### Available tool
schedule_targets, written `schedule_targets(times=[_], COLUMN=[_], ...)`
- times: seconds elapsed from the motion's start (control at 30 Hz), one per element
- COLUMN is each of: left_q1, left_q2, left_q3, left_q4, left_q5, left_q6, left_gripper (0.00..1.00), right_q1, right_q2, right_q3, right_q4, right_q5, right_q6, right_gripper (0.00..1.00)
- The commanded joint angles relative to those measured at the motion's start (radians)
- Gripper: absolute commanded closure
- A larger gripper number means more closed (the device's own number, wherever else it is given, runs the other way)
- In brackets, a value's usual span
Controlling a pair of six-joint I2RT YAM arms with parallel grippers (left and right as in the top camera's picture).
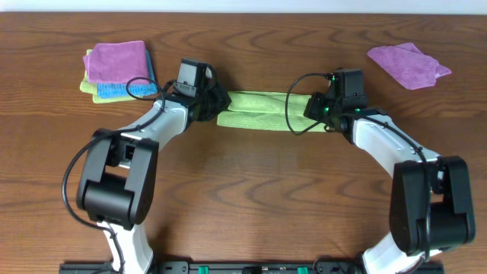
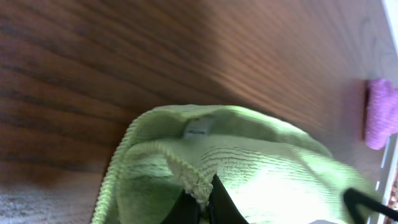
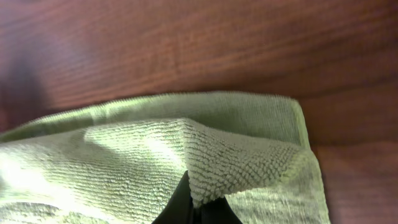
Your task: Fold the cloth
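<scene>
Where the left gripper (image 2: pixel 200 210) meets the cloth (image 2: pixel 261 174), its two dark fingertips are pressed together on a ridge of hemmed edge, so this claw is clamped on the cloth. Just above that pinch a small white label (image 2: pixel 196 130) is sewn into the lime-green terry, and the rounded end of the cloth curls around it. At the other end, the right gripper (image 3: pixel 196 210) is likewise closed on the cloth: a raised tuck of the ribbed weave runs down into the narrow gap between its fingertips, with the cloth's corner just to the side.

From overhead, the cloth lies as a long, narrow folded band across the middle of the wooden table (image 1: pixel 251 198), stretched between the two claws, one at each short end. The arms bend inward from the near edge of the table.

Well apart, at the far left, sits a stack of folded cloths (image 1: pixel 114 90), purple on top of blue and yellow-green. A loose purple cloth (image 1: pixel 409 64) lies at the far right.
</scene>
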Motion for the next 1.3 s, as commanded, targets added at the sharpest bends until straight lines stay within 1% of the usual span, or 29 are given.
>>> schedule_targets(times=[0.0,0.37,0.4,0.43,0.47,0.5,0.53,0.6,0.67,0.73,0.9,0.93,1.0,1.03,1.07,1.17,1.23,1.27], left_q1=[-0.003,-0.003,-0.003,-0.003,-0.002,-0.001,0.002,0.011,0.025,0.049,0.097,0.105,0.116,0.119,0.12,0.119,0.116,0.109], left_q2=[0.027,0.05,0.05,0.05,0.05,0.049,0.049,0.048,0.047,0.045,0.014,-0.003,-0.042,-0.064,-0.092,-0.161,-0.214,-0.236], left_q3=[0.013,0.013,0.013,0.013,0.013,0.013,0.013,0.013,0.013,0.013,0.013,0.013,0.013,0.013,0.013,0.013,0.013,0.013], left_q4=[0.018,0.03,0.03,0.029,0.026,0.021,0.012,-0.001,-0.019,-0.028,-0.039,-0.047,-0.064,-0.075,-0.094,-0.134,-0.152,-0.15], left_q5=[-0.022,-0.051,-0.051,-0.051,-0.05,-0.047,-0.047,-0.036,-0.02,0.013,0.071,0.078,0.085,0.093,0.093,0.093,0.093,0.092], left_q6=[-0.001,0.0,0.0,0.0,0.0,0.001,0.001,0.02,0.035,0.053,0.083,0.09,0.103,0.106,0.107,0.108,0.105,0.105], left_gripper=[0.94,0.94,0.94,0.94,0.9,0.85,0.78,0.69,0.64,0.57,0.53,0.52,0.48,0.48,0.47,0.39,0.4,0.44], right_q1=[-0.005,-0.002,-0.002,-0.001,-0.001,-0.001,-0.001,-0.001,-0.001,-0.001,-0.003,-0.004,-0.004,-0.004,-0.004,-0.004,-0.004,-0.004], right_q2=[0.034,0.058,0.058,0.058,0.058,0.058,0.058,0.056,0.054,0.045,0.003,-0.016,-0.053,-0.073,-0.096,-0.154,-0.208,-0.234], right_q3=[0.016,0.016,0.016,0.016,0.016,0.016,0.016,0.016,0.016,0.017,0.017,0.017,0.017,0.017,0.017,0.017,0.017,0.017], right_q4=[0.018,0.028,0.031,0.034,0.035,0.034,0.03,0.024,0.016,-0.004,-0.057,-0.077,-0.114,-0.136,-0.158,-0.211,-0.265,-0.293], right_q5=[0.019,0.037,0.037,0.037,0.037,0.036,0.036,0.024,0.017,0.017,0.032,0.042,0.061,0.074,0.079,0.082,0.082,0.081], right_q6=[0.017,0.014,0.014,0.014,0.014,0.014,0.014,0.014,0.014,0.017,0.017,0.018,0.018,0.018,0.018,0.021,0.057,0.086], right_gripper=[0.99,0.99,0.91,0.8,0.69,0.62,0.58,0.53,0.49,0.41,0.23,0.17,0.11,0.08,0.01,0.01,0.01,0.01])
